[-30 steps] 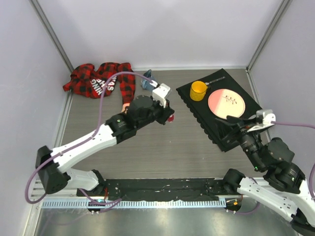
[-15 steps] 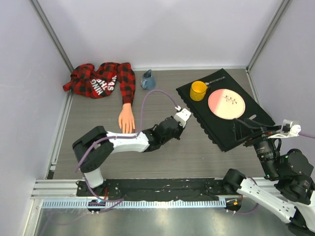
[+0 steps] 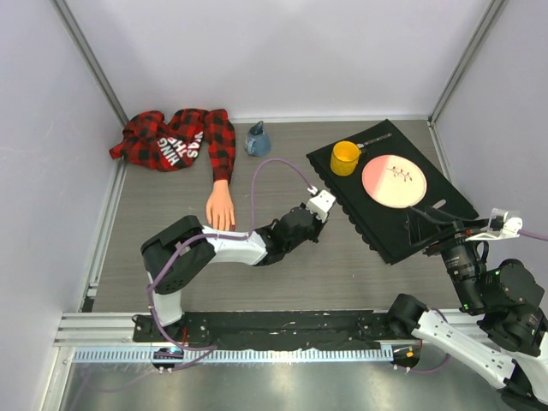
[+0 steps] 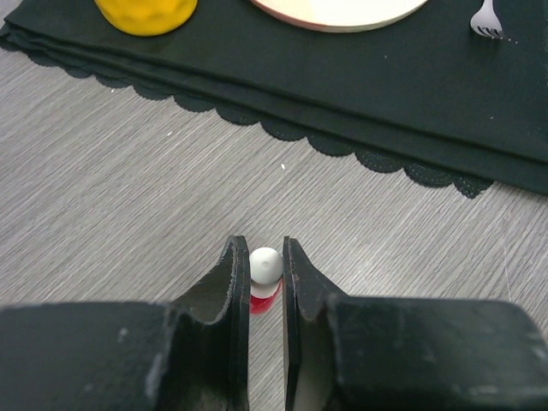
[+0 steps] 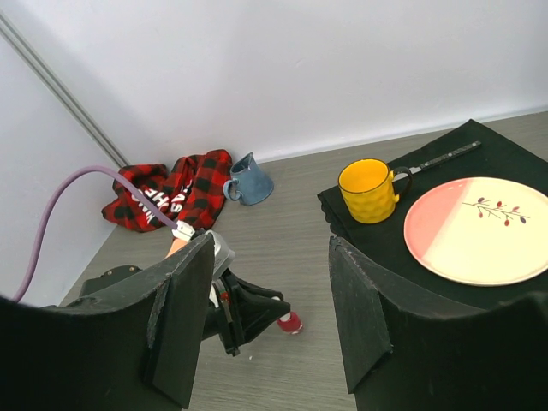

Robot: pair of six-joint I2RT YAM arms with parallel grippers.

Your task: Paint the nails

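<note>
While our right jaws hang wide and empty, our left jaws pinch the white cap (image 4: pixel 265 264) of the small red polish bottle (image 4: pixel 265 300) on the grey desk (image 4: pixel 128 188). We judge the left jaws must open next and leave the capped bottle standing on the desk, well apart from the peach mannequin hand (image 3: pixel 220 208).

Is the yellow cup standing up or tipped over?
Standing up. The yellow mug sits on the black placemat with its open mouth facing upward.
</note>
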